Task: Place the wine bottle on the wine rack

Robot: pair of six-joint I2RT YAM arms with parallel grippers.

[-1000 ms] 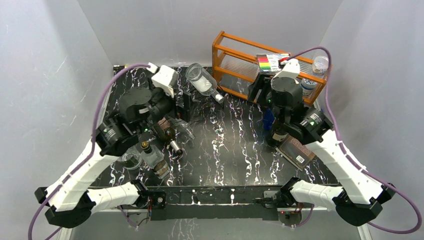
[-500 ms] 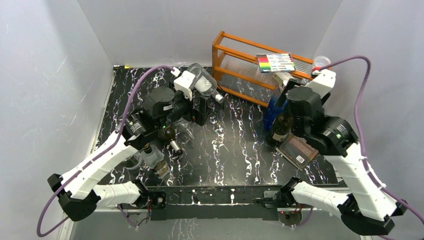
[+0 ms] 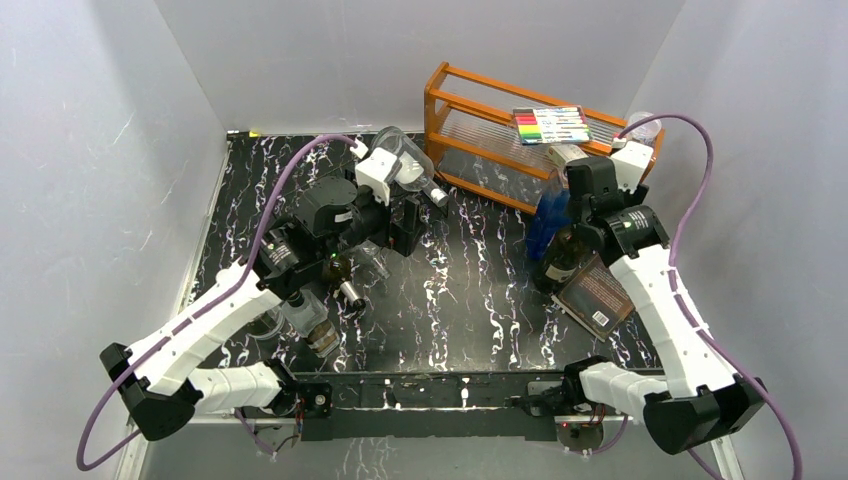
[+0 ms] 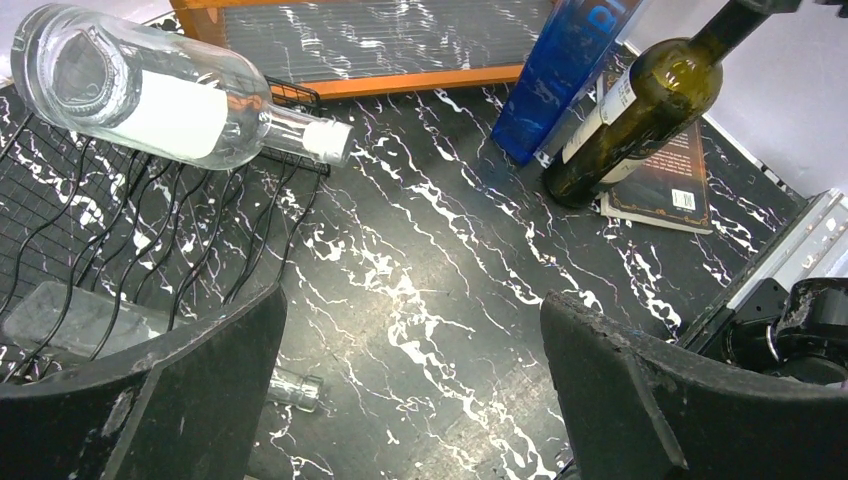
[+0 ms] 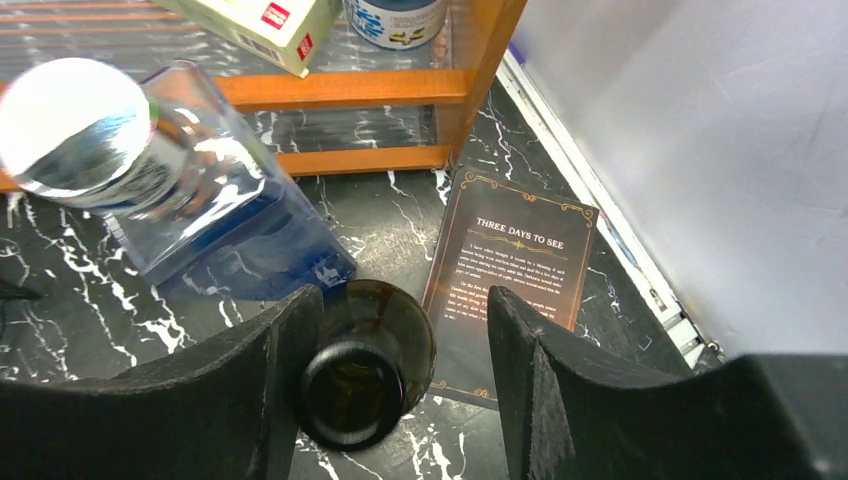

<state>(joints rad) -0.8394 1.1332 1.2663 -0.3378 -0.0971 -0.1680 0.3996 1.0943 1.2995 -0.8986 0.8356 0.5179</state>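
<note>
The wine bottle (image 3: 558,264) is dark glass with a pale label and stands upright at the right, beside a book. It also shows in the left wrist view (image 4: 640,105). In the right wrist view its mouth (image 5: 358,385) sits between my open right gripper's (image 5: 402,300) fingers, close to the left one. From above, my right gripper (image 3: 578,222) hangs over the bottle's neck. The black wire wine rack (image 4: 130,215) lies at the back left with a clear bottle (image 4: 150,95) across it. My left gripper (image 4: 412,300) is open and empty above the table beside the rack (image 3: 386,206).
A blue square bottle (image 3: 548,215) stands next to the wine bottle. A dark book (image 3: 596,300) lies at its base. The orange wooden shelf (image 3: 470,90) stands behind, with a marker pack (image 3: 548,125) on top. Other bottles and a glass (image 3: 305,315) lie front left.
My left gripper has moved slightly right and down, still beside the rack. My right wrist has turned and shifted above the wine bottle. The wine bottle has not moved.
</note>
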